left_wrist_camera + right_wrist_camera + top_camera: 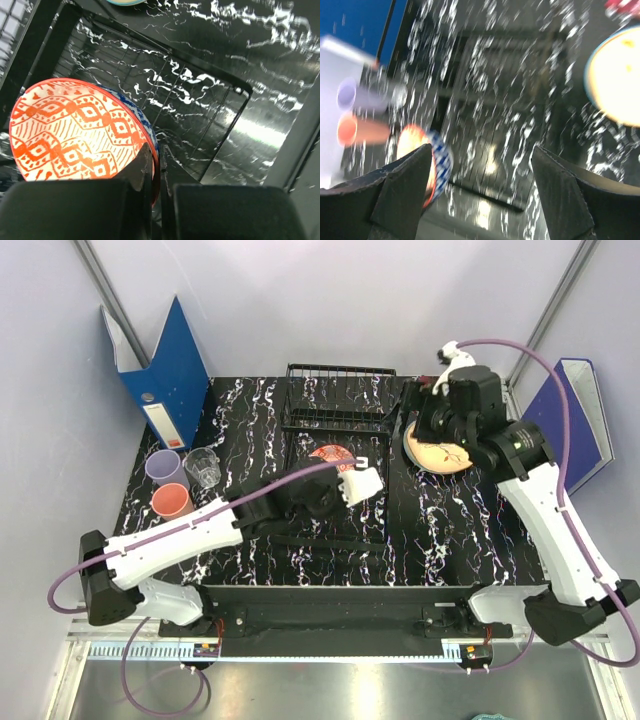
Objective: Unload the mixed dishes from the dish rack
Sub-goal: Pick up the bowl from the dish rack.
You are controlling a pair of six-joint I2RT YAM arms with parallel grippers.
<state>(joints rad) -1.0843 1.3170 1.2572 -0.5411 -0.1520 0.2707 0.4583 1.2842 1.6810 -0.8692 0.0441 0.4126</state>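
Observation:
My left gripper (352,478) is shut on the rim of the blue-and-white bowl (331,456), which is orange-patterned inside. In the left wrist view its fingers (142,167) pinch the rim of the tilted bowl (75,130) over the black wire dish rack (200,100). The rack (335,410) stands at the back middle. My right gripper (413,412) is open and empty, above the cream orange-patterned plate (440,453) lying on the table right of the rack. Its blurred wrist view shows the gripper (481,150), bowl (432,162) and plate (615,80). No white plate shows.
Lavender (164,466), clear glass (203,468) and salmon-pink (172,502) cups stand on the table's left side. A blue binder (165,365) leans at the back left, another (575,420) at the right. The black marbled table (440,530) has a raised front edge.

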